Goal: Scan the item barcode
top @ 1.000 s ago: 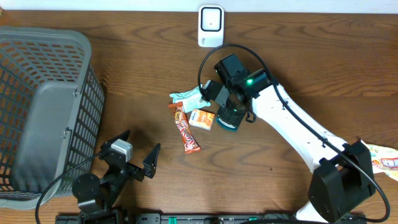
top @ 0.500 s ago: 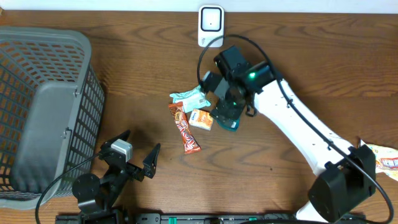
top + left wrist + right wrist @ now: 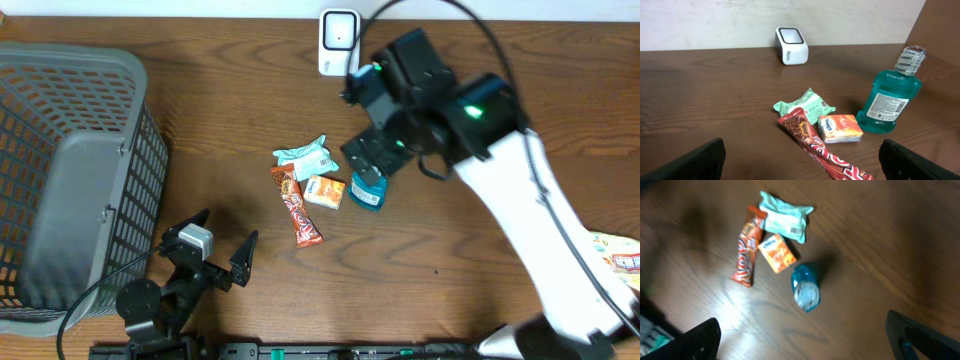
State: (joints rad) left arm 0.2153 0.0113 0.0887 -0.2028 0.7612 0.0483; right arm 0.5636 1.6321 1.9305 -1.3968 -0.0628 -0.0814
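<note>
With my right gripper (image 3: 802, 330) spread empty above the mouthwash bottle (image 3: 805, 286), I think next is moving away from it.

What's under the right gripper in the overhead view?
The teal mouthwash bottle, standing upright beside the orange box. The open right gripper hides part of it there; the left wrist view shows its cap and label.

**Q:** Which inscriptions are legible?
**A:** None. White label on the teal plastic bottle (image 3: 888, 106), blue logo on the orange carton (image 3: 841, 128), white lettering on the red wrapper (image 3: 825, 152): all too small to read.
</note>
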